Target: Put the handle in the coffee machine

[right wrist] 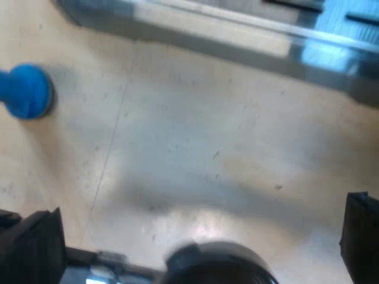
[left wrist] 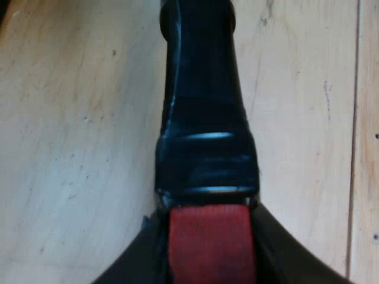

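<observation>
The holder's dark handle (left wrist: 204,118) runs straight away from my left gripper (left wrist: 210,248) over the pale wooden table (left wrist: 71,130). Its red end (left wrist: 210,242) lies between the black fingers (left wrist: 133,269), which press on it from both sides. The holder's metal part is hidden. My right gripper (right wrist: 198,234) hangs open above the bare table (right wrist: 195,148), its fingers (right wrist: 32,248) wide apart with nothing between them. The metal edge of the espresso machine's base (right wrist: 237,35) lies beyond it.
A blue tamper (right wrist: 23,92) lies on the table near the machine's base. Close under my right gripper is a dark round shape (right wrist: 219,263) with a bit of metal beside it; I cannot tell what it is.
</observation>
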